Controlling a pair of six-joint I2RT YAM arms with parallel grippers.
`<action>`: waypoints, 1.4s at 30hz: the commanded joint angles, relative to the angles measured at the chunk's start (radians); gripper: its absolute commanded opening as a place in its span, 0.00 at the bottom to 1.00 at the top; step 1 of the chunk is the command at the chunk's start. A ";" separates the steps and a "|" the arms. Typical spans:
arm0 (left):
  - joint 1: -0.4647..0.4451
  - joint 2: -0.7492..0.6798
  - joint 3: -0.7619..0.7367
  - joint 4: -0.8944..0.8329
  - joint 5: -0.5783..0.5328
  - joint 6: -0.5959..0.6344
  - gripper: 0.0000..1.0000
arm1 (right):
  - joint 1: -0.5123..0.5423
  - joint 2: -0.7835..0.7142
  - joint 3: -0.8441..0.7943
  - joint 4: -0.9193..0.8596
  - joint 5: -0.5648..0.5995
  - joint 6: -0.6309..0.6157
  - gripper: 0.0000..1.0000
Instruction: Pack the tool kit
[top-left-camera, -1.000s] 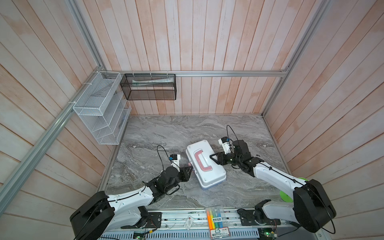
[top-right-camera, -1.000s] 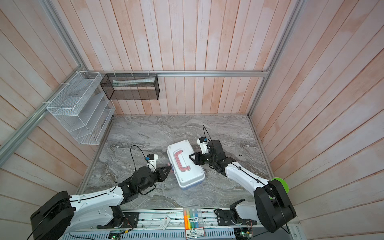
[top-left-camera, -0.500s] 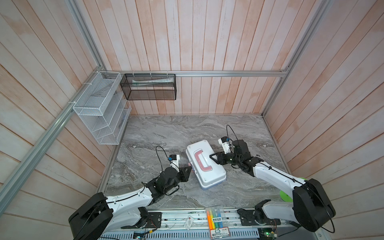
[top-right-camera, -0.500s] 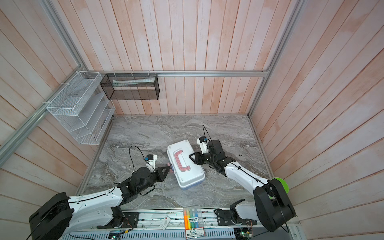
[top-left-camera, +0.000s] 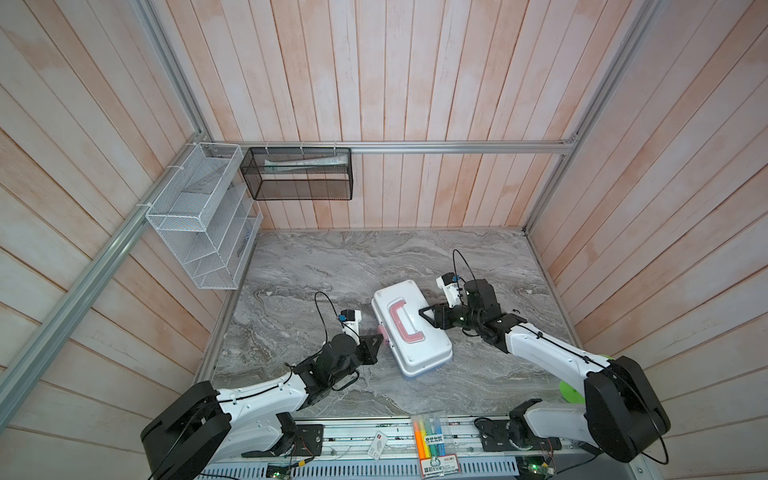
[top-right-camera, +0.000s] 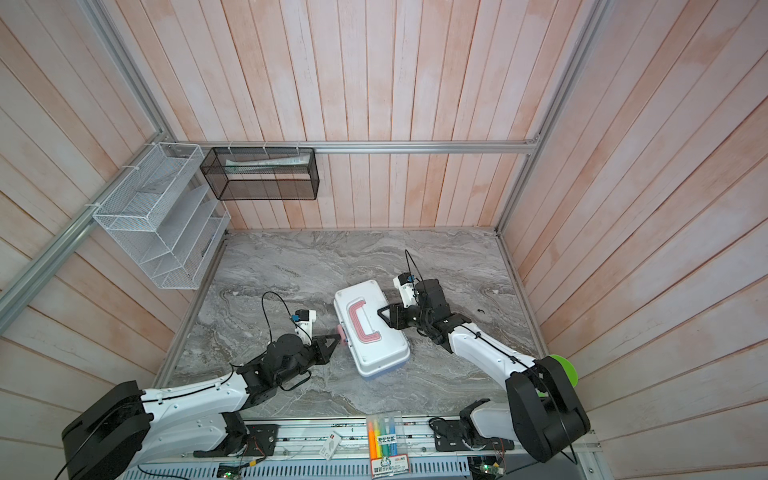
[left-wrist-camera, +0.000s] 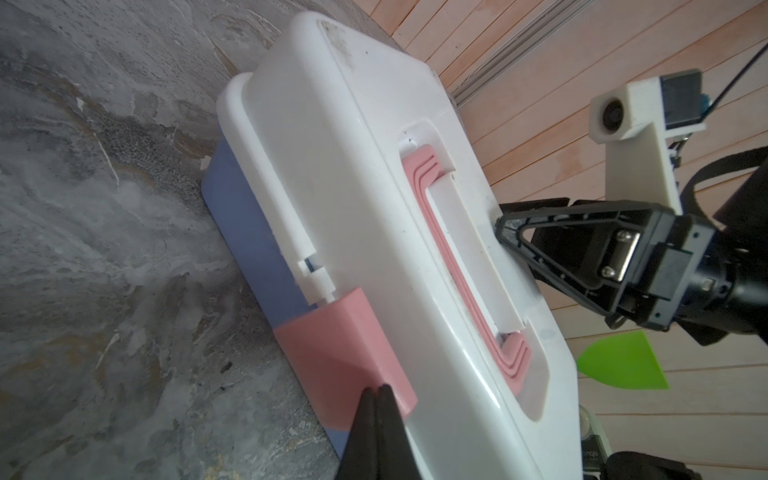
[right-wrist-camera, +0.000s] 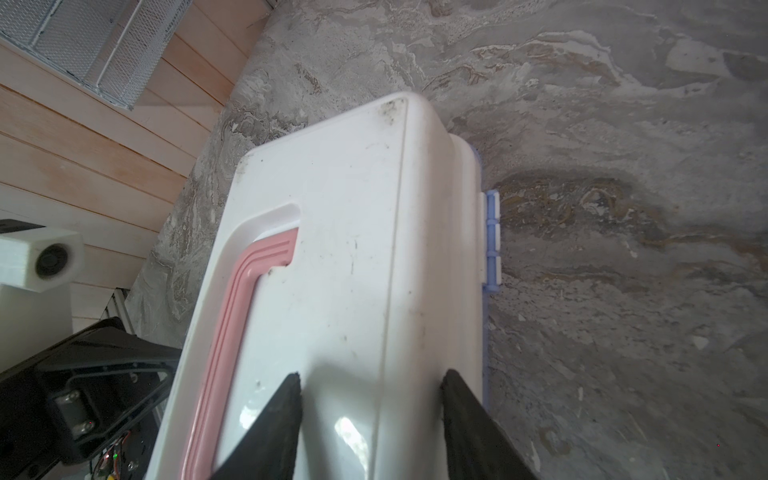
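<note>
The tool kit (top-left-camera: 411, 328) lies shut on the marble counter (top-left-camera: 332, 266), set on a slant a little toward the front of the middle. Its white lid (right-wrist-camera: 353, 232) is down over the light blue base (left-wrist-camera: 249, 216), and the pink handle (top-right-camera: 355, 323) lies flat in its recess.

The left fingers (left-wrist-camera: 365, 436) are pressed together with nothing between them, their tips against the corner of the pink latch (left-wrist-camera: 345, 349) on the kit's long side. The right fingers (right-wrist-camera: 266, 428) stand about half spread and grip nothing. Both lie over the lid's top, one beside the handle recess and the other near the edge above the hinge (right-wrist-camera: 492, 237).

In both top views bare counter runs all round the kit, widest toward the side walls. The kit's near corner stops short of the front edge. A clear pack of highlighters (top-left-camera: 430, 436) sits on the rail beyond that edge. A white wire rack (top-left-camera: 199, 224) and a black mesh basket (top-left-camera: 299, 174) hang on the walls above the counter's far left corner.
</note>
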 joint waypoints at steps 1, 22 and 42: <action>0.003 0.013 0.032 -0.008 0.014 0.017 0.01 | 0.020 0.054 -0.046 -0.171 -0.026 -0.019 0.51; 0.000 0.087 0.099 -0.069 0.020 0.024 0.00 | 0.020 0.058 -0.049 -0.166 -0.027 -0.017 0.50; 0.012 -0.064 0.160 -0.434 -0.174 0.064 0.01 | 0.020 0.042 -0.043 -0.180 -0.014 -0.026 0.50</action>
